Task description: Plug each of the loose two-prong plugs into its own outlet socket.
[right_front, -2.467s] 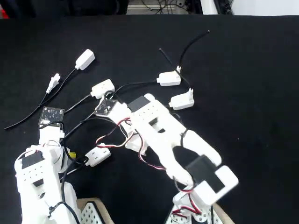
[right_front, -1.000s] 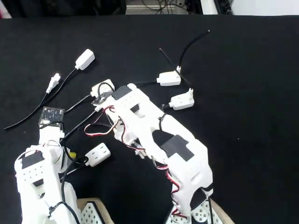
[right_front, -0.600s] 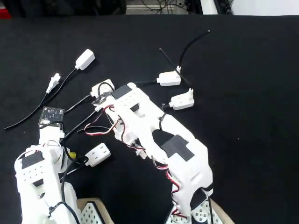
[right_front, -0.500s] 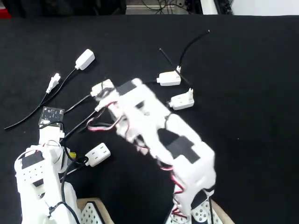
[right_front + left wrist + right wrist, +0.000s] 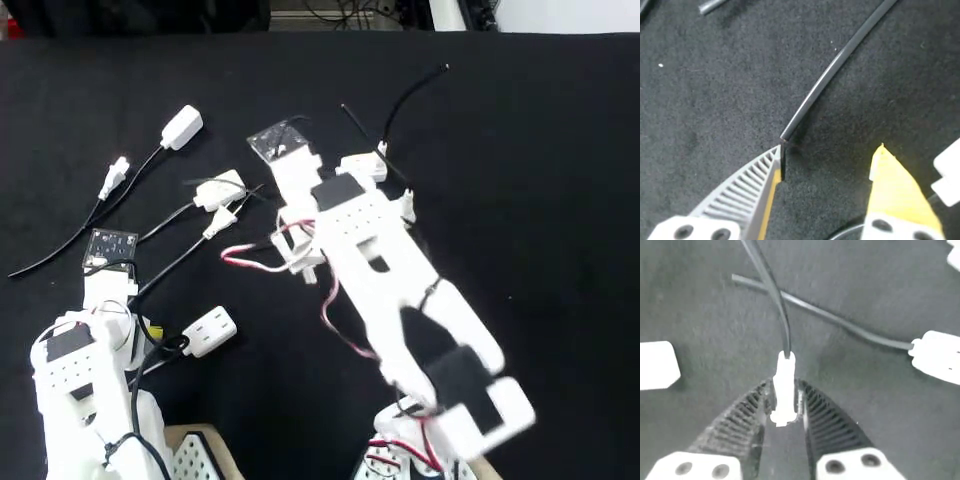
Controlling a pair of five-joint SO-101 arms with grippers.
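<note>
My right gripper point(image 5: 784, 388) is shut on a small white plug point(image 5: 783, 382); its black cable point(image 5: 771, 287) runs away over the cloth. A white outlet socket point(image 5: 939, 359) and another white block point(image 5: 657, 365) lie to either side. In the high view the right arm point(image 5: 350, 220) stretches to the table's middle, beside an outlet point(image 5: 362, 167). Loose plugs point(image 5: 115, 178) point(image 5: 225, 218) lie on the left near outlets point(image 5: 182, 127) point(image 5: 220, 190) point(image 5: 208, 332). My left gripper point(image 5: 831, 150) is open low over the cloth, a cable end point(image 5: 785, 137) at one fingertip.
The table is covered with black cloth point(image 5: 540, 200), bare on its right side. Black cables point(image 5: 400, 100) cross the middle and left. Another outlet point(image 5: 405, 208) is partly under the right arm. The left arm point(image 5: 80, 380) sits at the front left corner.
The right arm has swung from the outlet at left centre toward the back and right. A plug and cable it covered now show. The left arm has not moved.
</note>
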